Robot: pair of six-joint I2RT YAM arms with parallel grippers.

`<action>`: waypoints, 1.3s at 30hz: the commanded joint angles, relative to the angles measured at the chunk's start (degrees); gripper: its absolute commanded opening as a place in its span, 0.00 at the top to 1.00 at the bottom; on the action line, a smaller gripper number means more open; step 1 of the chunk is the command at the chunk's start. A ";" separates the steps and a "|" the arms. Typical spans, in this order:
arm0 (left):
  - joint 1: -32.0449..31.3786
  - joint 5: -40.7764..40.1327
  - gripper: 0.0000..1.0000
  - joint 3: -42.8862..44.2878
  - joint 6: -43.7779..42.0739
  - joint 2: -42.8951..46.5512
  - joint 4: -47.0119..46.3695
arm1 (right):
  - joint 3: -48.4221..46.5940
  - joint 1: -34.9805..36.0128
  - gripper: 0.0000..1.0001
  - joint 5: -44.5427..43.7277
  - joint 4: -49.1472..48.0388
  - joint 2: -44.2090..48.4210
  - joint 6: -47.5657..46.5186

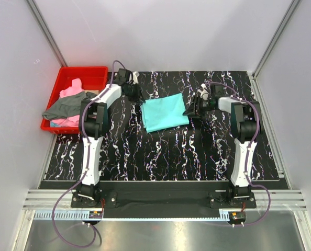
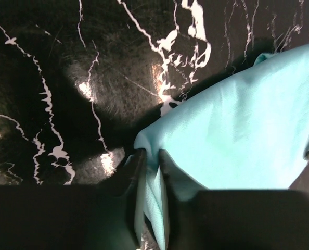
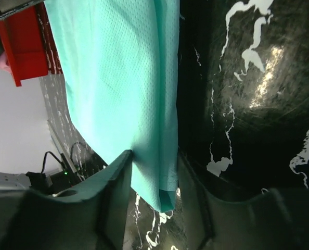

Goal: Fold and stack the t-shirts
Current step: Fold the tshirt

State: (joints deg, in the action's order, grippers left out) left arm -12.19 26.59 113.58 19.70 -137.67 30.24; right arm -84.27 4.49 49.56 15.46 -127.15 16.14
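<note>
Bin contents first: what is lying in it?
The red bin (image 1: 66, 73) at the table's (image 1: 171, 151) far-left corner is holding the pink shirt (image 1: 71, 91) and the dark grey shirt (image 1: 64, 107), the grey one spilling over its rim.
And the teal shirt (image 1: 163, 112)?
It is lying folded at mid-table, apart from the bin.
How are the arms standing?
Both are reaching forward. The left gripper (image 2: 150, 155) is pinching the shirt's far-left corner, jaws narrow. The right gripper (image 3: 153, 159) is straddling its right edge, jaws half-wide. Whether they are pressing, I cannot tell.

Robot lab cell: white walls (image 1: 160, 31), aluminium rails (image 1: 160, 197).
</note>
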 commanded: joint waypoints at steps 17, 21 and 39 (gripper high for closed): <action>1.55 -14.98 1.00 -7.41 15.19 9.35 -1.32 | 8.50 0.69 0.99 -0.25 -14.94 1.46 15.14; 1.55 -12.70 1.00 -7.85 15.63 8.73 -1.59 | 14.47 2.53 1.00 -4.99 -20.56 7.35 21.55; 1.55 -11.48 0.99 -7.76 13.17 6.97 0.26 | 23.27 5.53 0.57 -9.66 -24.17 12.10 22.54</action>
State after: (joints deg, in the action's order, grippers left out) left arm -11.16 15.16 103.79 34.22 -130.50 30.83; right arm -62.04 10.35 40.45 -8.34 -117.36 41.01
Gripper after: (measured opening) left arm 0.016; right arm 0.407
